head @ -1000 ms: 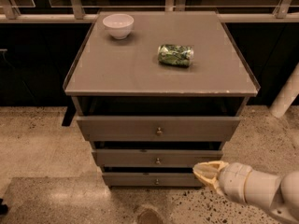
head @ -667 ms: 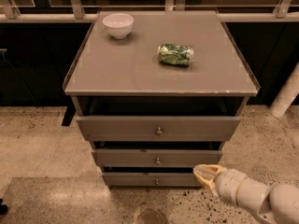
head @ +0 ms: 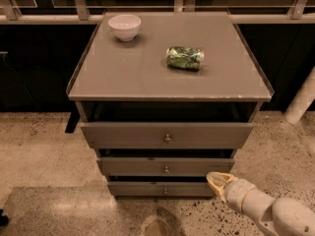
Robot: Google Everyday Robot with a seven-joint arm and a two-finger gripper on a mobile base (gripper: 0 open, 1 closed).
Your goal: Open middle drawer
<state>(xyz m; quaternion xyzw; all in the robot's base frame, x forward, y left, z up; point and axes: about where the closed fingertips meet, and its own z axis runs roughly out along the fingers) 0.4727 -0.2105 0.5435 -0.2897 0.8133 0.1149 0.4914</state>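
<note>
The gripper (head: 218,180) hangs low at the right end of the middle drawer (head: 147,166); it is closed. It looks to be approaching, and next must move left to the brass knob (head: 166,169). The green can's (head: 184,58) label is unreadable.

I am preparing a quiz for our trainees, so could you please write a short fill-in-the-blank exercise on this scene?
1. The bowl on the cabinet is ___ in colour.
2. The cabinet has ___ drawers.
3. The gripper sits low by the ___ end of the middle drawer, as pictured.
4. The can on the cabinet is ___ in colour.
Missing words: white; three; right; green.
</note>
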